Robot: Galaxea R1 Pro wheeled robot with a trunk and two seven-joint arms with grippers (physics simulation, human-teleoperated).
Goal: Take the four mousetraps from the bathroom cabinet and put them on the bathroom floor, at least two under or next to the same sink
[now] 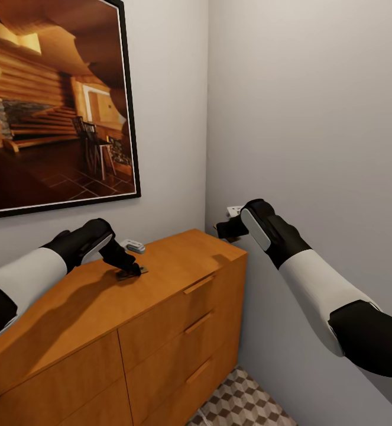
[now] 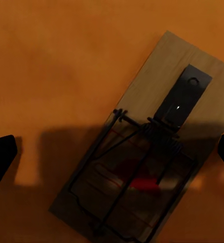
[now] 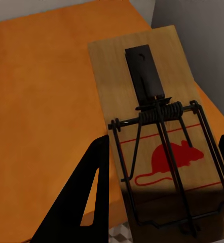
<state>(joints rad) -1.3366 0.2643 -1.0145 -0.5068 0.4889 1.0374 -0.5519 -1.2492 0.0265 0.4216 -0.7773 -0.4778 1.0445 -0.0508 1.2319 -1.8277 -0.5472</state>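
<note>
Cabinet [image 1: 178, 266] | left tool [image 2: 112, 152] over mousetrap [image 2: 142, 152] | right tool [image 3: 165, 167] holds mousetrap [image 3: 157, 136]

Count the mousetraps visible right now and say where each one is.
2. One mousetrap lies on the cabinet top under the left gripper; one is in the right gripper. Others may be out of view.

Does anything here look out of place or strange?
Nothing looks damaged or spilled. One mousetrap lies flat on the cabinet, skewed between the open fingers of the left tool. A second mousetrap sits in the right tool, raised past the cabinet's corner. A small white-grey gadget lies by the wall.
</note>
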